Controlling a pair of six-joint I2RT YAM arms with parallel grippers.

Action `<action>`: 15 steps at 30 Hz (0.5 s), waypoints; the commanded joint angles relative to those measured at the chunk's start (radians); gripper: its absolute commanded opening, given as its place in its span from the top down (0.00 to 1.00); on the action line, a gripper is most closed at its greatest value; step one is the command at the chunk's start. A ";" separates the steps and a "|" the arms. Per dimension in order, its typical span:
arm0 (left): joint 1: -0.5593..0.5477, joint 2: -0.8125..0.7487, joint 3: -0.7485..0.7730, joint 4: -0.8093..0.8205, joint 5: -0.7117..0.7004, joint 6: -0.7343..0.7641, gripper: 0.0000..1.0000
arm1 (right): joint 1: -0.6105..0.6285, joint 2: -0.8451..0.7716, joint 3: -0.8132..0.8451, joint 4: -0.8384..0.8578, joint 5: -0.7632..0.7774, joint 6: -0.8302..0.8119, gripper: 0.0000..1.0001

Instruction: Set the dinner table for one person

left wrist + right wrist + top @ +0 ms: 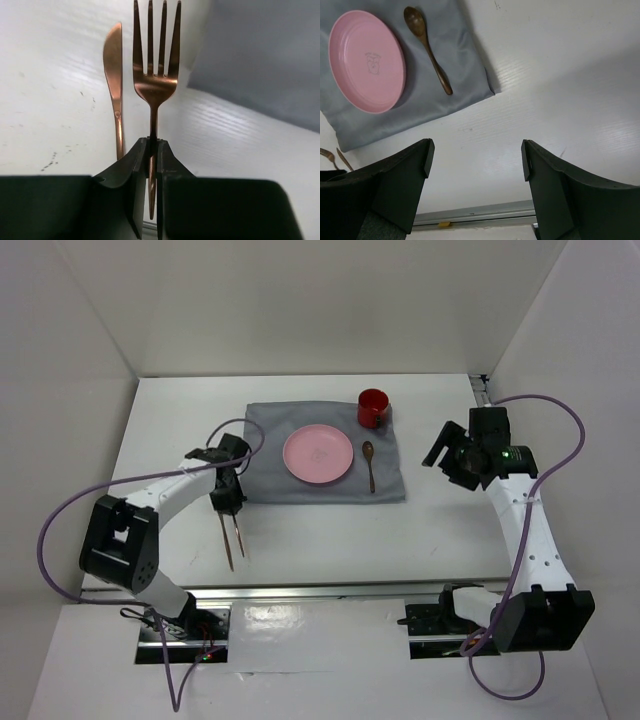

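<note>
White dinner table (330,540): near its left edge, left gripper (153,150) clamps a copper fork (155,85) by its handle; right gripper (476,157), by the right edge, gapes wide.

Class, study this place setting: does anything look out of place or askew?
The fork and knife are off the grey cloth, on the bare dinner table, away from the pink plate; left gripper holds the fork.

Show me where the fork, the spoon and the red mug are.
fork (155,85): left wrist view, base of its tines.
spoon (429,50): right wrist view, upper part of its handle.
red mug (373,406): top external view, its open top.
</note>
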 commanded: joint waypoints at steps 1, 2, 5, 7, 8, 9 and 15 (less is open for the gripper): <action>-0.034 -0.067 0.144 -0.097 -0.132 0.045 1.00 | -0.005 -0.003 0.018 0.060 -0.009 -0.005 0.17; -0.046 -0.055 0.175 -0.106 -0.142 0.067 1.00 | -0.005 -0.003 0.018 0.061 -0.009 -0.005 0.17; -0.077 0.073 0.326 -0.144 -0.168 0.111 1.00 | -0.005 0.006 0.009 0.061 -0.031 -0.005 0.17; -0.089 0.149 0.446 -0.144 -0.194 0.121 1.00 | -0.005 0.006 0.009 0.061 -0.043 0.004 0.17; -0.089 0.186 0.481 -0.144 -0.194 0.121 1.00 | -0.005 0.006 0.009 0.061 -0.043 0.004 0.17; -0.089 0.259 0.553 -0.144 -0.194 0.136 1.00 | -0.005 0.006 0.018 0.061 -0.043 0.004 0.17; -0.061 0.561 0.895 -0.230 -0.148 0.239 1.00 | -0.005 0.006 0.038 0.025 -0.018 -0.005 0.17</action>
